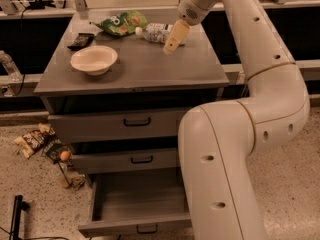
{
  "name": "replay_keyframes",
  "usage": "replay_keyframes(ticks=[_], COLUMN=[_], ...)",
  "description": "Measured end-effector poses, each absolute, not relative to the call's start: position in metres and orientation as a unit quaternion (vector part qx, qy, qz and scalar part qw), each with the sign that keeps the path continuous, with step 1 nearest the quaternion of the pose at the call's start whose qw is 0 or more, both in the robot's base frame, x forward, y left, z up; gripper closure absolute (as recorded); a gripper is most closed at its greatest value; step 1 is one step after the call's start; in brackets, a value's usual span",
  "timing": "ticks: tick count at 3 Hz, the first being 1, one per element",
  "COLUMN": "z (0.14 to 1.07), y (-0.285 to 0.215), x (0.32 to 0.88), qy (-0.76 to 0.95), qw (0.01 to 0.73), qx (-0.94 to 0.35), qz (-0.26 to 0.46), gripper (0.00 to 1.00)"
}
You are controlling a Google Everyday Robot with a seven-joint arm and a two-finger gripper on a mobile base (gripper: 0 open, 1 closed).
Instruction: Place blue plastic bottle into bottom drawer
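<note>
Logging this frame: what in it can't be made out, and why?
1. Camera view: the claw, over the rear right of the cabinet top, covers the right end of the blue plastic bottle; whether they touch cannot be told.
2. Camera view: the arm hides the right side of the bottom drawer.
3. Camera view: the flat black object behind the bowl is too small to identify.

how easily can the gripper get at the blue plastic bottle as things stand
Probably yes. The gripper hangs just over the base end of the blue plastic bottle, which lies on its side on the cabinet top. Nothing sits between them; the green bag lies beyond the cap end.
</note>
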State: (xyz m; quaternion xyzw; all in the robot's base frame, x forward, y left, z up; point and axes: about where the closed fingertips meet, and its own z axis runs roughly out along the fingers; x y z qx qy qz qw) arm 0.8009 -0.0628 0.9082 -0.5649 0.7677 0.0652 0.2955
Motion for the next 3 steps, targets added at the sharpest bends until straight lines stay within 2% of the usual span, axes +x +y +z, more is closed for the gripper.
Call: replay_keyframes(ticks=[1,2,3], z=[0.910,0.910,0.921], y=[-0.054,-0.054,-0.055], x=[0.824,0.824,0.843], qy=[0.771,0.771,0.760], qw=[0.353,0.353,0.406], qx=[-0.519,-0.519,-0.495], qz=[0.103,0.103,0.115], gripper=[0.00,0.00,0.00])
